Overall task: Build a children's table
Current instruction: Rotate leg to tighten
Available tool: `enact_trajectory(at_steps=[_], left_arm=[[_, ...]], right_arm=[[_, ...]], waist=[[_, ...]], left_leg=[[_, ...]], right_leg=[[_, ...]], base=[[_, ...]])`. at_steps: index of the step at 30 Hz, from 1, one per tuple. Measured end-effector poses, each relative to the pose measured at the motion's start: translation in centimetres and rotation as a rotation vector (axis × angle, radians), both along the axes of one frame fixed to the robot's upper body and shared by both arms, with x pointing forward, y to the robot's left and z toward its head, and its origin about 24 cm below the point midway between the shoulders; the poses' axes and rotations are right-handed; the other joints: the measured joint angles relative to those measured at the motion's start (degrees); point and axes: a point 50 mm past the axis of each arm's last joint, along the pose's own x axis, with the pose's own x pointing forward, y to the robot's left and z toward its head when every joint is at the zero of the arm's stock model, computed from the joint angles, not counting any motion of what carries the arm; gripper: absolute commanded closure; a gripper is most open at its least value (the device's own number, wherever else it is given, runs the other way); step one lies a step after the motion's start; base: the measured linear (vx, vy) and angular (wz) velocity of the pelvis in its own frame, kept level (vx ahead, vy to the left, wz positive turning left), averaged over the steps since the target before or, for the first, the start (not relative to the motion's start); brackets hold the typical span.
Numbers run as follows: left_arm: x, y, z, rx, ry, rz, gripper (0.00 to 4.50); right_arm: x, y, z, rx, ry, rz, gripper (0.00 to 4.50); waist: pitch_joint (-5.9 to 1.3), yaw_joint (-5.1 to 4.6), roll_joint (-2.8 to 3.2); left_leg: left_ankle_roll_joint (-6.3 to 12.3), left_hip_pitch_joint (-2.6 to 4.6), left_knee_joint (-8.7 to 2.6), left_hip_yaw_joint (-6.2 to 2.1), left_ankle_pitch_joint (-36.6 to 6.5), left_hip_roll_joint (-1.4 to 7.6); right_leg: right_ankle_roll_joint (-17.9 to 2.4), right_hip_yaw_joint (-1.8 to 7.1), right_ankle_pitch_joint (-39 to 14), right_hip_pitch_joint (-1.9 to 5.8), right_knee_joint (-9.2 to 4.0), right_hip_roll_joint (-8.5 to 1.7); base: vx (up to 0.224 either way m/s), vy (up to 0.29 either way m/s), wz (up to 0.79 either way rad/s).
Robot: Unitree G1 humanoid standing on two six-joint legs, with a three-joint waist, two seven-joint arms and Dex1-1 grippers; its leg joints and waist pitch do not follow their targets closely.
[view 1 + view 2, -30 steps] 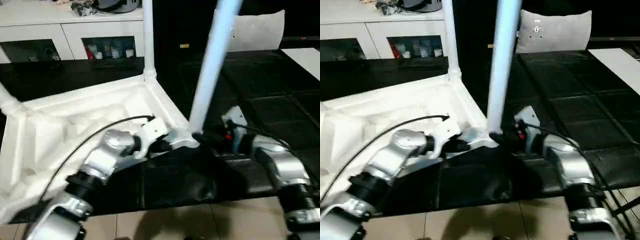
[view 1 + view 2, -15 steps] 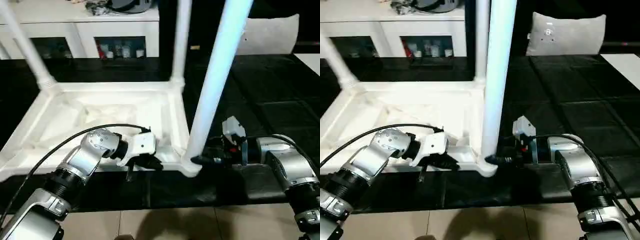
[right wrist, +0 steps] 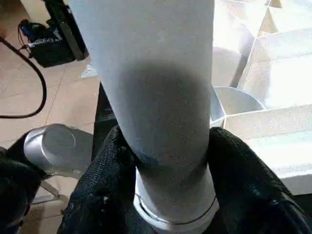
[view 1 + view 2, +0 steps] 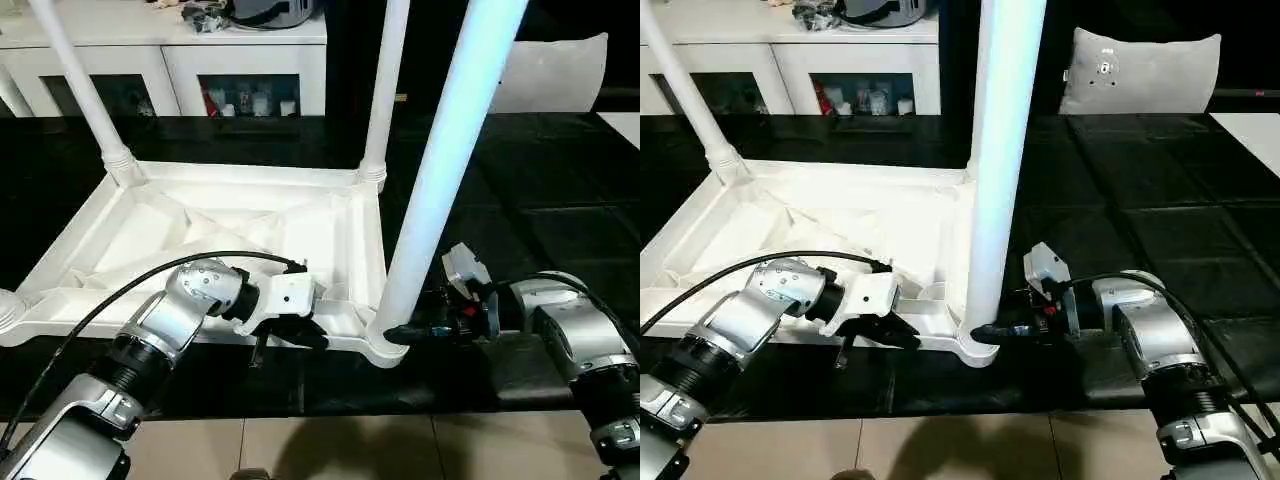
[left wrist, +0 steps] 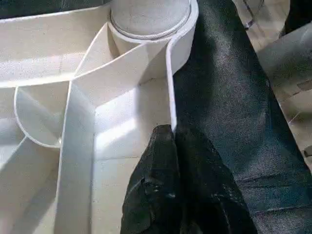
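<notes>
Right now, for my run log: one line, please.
left gripper: shut on tabletop rim | right gripper: around leg base | legs standing: four

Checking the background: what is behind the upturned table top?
Behind the table top stands a white cabinet with glass doors; small items show inside. The table legs cover parts of it.

A white cabinet [image 4: 160, 60] with glass doors stands behind a black-covered table, beige tiles [image 4: 330, 445] in front.
</notes>
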Motion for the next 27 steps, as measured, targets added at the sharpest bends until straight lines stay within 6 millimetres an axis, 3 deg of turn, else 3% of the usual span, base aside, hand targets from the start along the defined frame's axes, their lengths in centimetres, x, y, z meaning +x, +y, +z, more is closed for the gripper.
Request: enact_trajectory(at_steps=[6, 11, 13, 16, 17, 21, 27], left_arm=[[1.0, -0.4, -0.5, -0.029, 0.025, 0.195, 4.5], [2.4, -2.1, -0.9, -0.063, 0.007, 0.43, 4.5], [2.6, -3.0, -1.2, -0.086, 0.01, 0.499, 4.5], [3.3, -4.2, -1.4, -0.114, -0.013, 0.61, 4.5], [3.4, -4.5, -1.4, -0.118, -0.021, 0.631, 4.5], [3.5, -6.1, -1.3, -0.133, -0.038, 0.643, 4.5], [3.6, -6.3, -0.8, -0.14, -0.081, 0.582, 4.5]], right_arm=[[1.0, 0.4, -0.6, 0.006, 0.003, -0.232, 2.6], [3.1, 1.5, -1.3, 0.01, -0.026, -0.622, 2.61], [3.7, 1.9, -1.4, -0.001, -0.035, -0.737, 2.61], [4.9, 3.4, -1.7, 0.041, -0.018, -0.949, 2.61], [5.1, 3.8, -1.7, 0.049, -0.019, -0.999, 2.26], [5.3, 4.4, -2.5, 0.063, -0.01, -1.162, 1.69], [5.1, 3.9, -2.6, 0.085, -0.021, -1.226, 1.34]], waist=[[-0.01, -0.95, 0.02], [-0.04, -4.4, 0.13], [0.0, -6.07, 0.33], [0.01, -7.95, 0.4], [0.02, -8.34, 0.43], [0.08, -8.41, 0.52], [0.04, -6.41, 0.63]], left_leg=[[-0.34, 0.81, -0.03, 0.13, -0.1, -0.01], [-0.38, 0.68, 0.04, -0.02, 0.2, 0.27], [-0.38, 0.71, 0.01, -0.32, 0.1, 0.63], [-0.37, 0.71, -0.02, -0.5, 0.1, 0.77], [-0.36, 0.71, -0.04, -0.52, 0.1, 0.67], [-0.21, 0.57, -0.21, -0.54, 0.0, 0.41], [0.14, -0.08, -0.49, -0.56, 0.0, 0.33]], right_leg=[[0.0, -0.04, 0.0, 0.66, -0.15, 0.0], [0.2, -0.92, 0.1, 0.91, -1.19, -0.06], [0.4, -2.08, 0.2, 1.64, -2.36, -0.09], [0.5, -2.47, 0.3, 1.87, -3.04, -0.1], [0.5, -2.42, 0.3, 1.88, -3.07, -0.14], [0.6, -2.25, 0.4, 1.76, -3.07, -0.28], [0.2, -1.93, 1.0, 1.01, -2.19, -0.28]], base=[[0.0, 0.0, 0.0], [0.0, 0.0, 0.0], [0.0, 0.0, 0.0], [0.0, 0.0, 0.0], [0.0, 0.0, 0.0], [0.0, 0.0, 0.0], [0.0, 0.0, 0.0]])
